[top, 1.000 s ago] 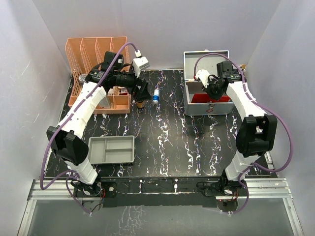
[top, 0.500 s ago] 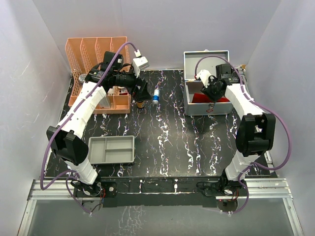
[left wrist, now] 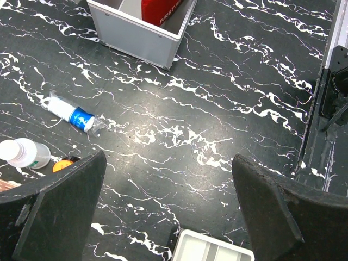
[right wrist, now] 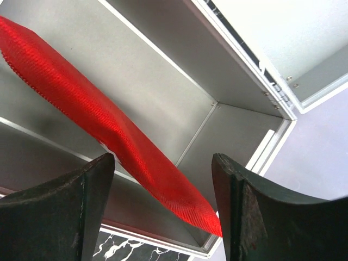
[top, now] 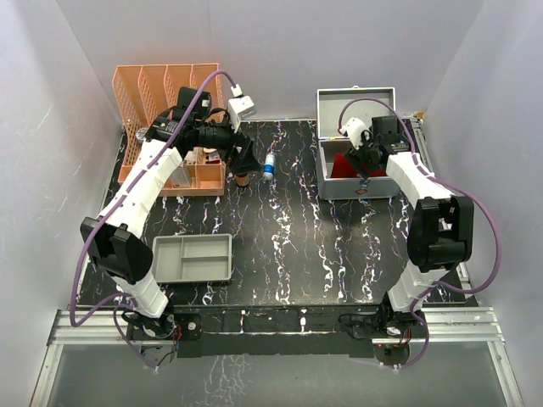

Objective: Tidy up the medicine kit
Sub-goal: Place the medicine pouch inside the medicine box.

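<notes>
Right gripper [right wrist: 162, 163]: jaws apart, nothing pinched, pointing down into the medicine kit [right wrist: 163, 70]. Below the fingers a red pouch [right wrist: 109, 125] lies slantwise inside the kit. Can't tell whether the fingers touch it.

Medicine kit [top: 335, 188] sits at the far right of the table [top: 288, 246], lid up and leaning toward the back wall. Red pouch [top: 341, 166] is partly hidden by the right gripper [top: 356, 157].

Left gripper [left wrist: 167, 163]: wide open, empty, above the table near the far left. Under its left finger are a white bottle [left wrist: 22, 153] and something orange [left wrist: 62, 163]. A small blue-labelled bottle [left wrist: 73, 113] lies on its side, between the left gripper [top: 244, 161] and the kit. Orange file rack [top: 161, 85] stands at the far left corner. Grey tray [top: 193, 258] is at near left, well apart from the kit.
</notes>
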